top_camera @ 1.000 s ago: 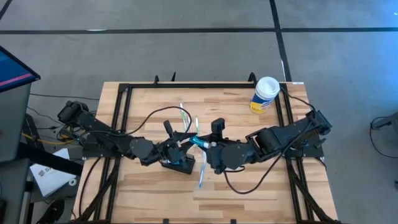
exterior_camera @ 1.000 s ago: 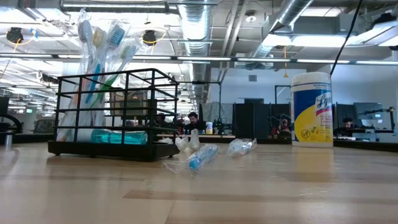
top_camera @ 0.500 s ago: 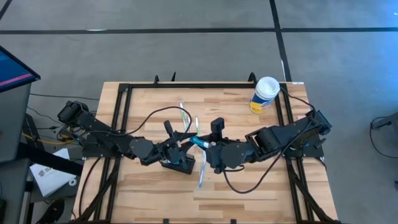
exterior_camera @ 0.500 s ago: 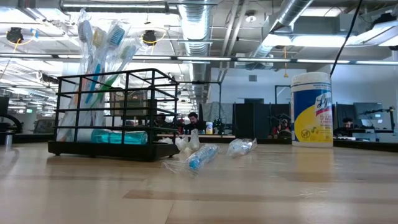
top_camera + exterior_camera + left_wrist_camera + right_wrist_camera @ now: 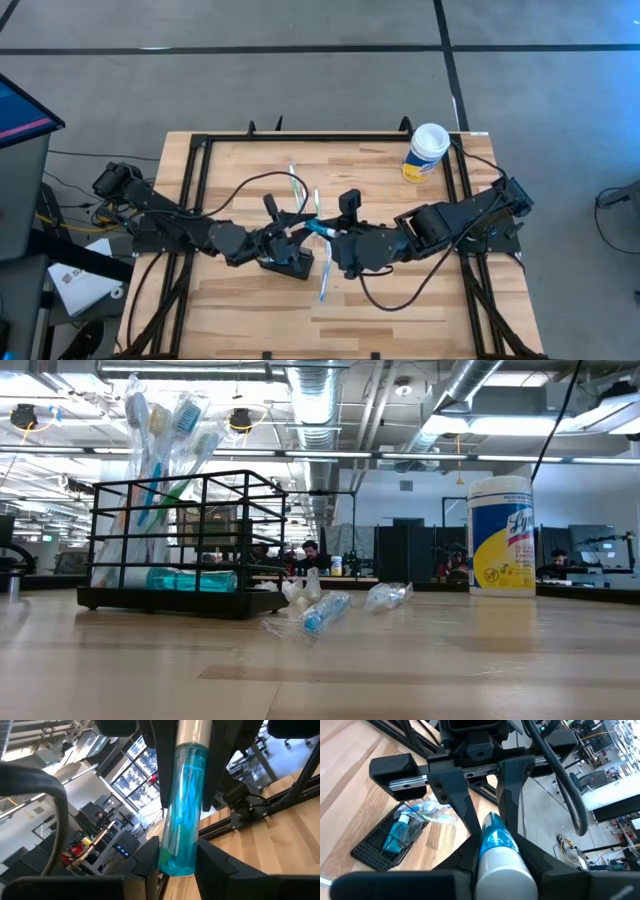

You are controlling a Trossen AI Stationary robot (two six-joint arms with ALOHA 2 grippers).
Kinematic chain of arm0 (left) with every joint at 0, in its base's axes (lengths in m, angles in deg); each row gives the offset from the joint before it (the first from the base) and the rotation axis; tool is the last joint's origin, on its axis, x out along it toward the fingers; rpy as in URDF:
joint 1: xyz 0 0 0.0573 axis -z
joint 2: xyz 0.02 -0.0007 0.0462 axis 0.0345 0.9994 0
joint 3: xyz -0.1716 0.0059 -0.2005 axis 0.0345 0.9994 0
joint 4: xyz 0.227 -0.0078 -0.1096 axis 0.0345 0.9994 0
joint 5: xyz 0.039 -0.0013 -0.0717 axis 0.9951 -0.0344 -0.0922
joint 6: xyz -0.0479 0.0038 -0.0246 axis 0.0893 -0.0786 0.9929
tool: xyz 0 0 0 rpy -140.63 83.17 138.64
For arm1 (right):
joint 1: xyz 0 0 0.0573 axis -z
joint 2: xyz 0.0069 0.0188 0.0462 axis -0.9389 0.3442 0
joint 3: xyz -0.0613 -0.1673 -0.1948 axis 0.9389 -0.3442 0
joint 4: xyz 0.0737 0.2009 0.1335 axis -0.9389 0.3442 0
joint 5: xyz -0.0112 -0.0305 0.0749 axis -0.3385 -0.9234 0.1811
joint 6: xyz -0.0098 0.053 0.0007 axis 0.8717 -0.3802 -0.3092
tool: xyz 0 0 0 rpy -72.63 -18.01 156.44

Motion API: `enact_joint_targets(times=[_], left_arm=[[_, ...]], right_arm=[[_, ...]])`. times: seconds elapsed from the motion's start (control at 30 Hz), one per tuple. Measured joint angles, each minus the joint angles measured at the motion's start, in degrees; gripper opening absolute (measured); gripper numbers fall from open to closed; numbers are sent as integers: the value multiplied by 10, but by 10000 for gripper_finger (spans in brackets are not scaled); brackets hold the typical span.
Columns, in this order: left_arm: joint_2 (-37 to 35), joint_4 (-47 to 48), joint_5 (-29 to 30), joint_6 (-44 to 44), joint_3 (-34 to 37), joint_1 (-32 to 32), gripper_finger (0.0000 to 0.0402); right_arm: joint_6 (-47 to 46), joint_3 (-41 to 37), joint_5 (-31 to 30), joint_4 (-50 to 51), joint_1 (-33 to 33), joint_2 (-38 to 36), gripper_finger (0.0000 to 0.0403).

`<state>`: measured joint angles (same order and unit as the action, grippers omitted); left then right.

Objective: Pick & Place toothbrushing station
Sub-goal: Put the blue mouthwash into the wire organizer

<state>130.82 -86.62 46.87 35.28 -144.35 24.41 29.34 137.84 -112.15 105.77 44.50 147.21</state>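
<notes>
Two grippers, left (image 5: 482, 807) and right (image 5: 182, 785), both clamp one blue tube (image 5: 182, 815) above the black holder (image 5: 285, 266) at mid-table. If both seemingly pull, it could slip and drop outside.

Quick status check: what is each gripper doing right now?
Left gripper: closed on one end of the blue tube.
Right gripper: closed on the tube's other end, above the black holder.
</notes>
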Motion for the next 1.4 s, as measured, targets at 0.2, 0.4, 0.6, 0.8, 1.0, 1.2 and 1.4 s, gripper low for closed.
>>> enact_joint_targets(times=[0.2, 0.4, 0.6, 0.8, 1.0, 1.2, 1.4], left_arm=[[-5, 0, 39, -15, -1, 5, 108], [-17, 3, 77, -33, 0, 28, 119], [-24, -2, 161, -60, -1, 54, 117], [-27, 3, 219, -91, -1, 71, 117], [-27, 6, 282, -105, -1, 96, 115], [-27, 10, 301, -105, -1, 132, 111], [-27, 13, 304, -102, 0, 155, 106]], right_arm=[[-5, 0, 1, -6, 1, 0, 73], [-22, 2, -3, 2, 3, -2, 73], [-41, 0, 4, 22, 11, -1, 73], [-75, 0, 62, 32, 32, 0, 73], [-104, 0, 122, 38, 54, 0, 73], [-120, 0, 180, 41, 70, 0, 73], [-129, 0, 219, 51, 83, 29, 73]])
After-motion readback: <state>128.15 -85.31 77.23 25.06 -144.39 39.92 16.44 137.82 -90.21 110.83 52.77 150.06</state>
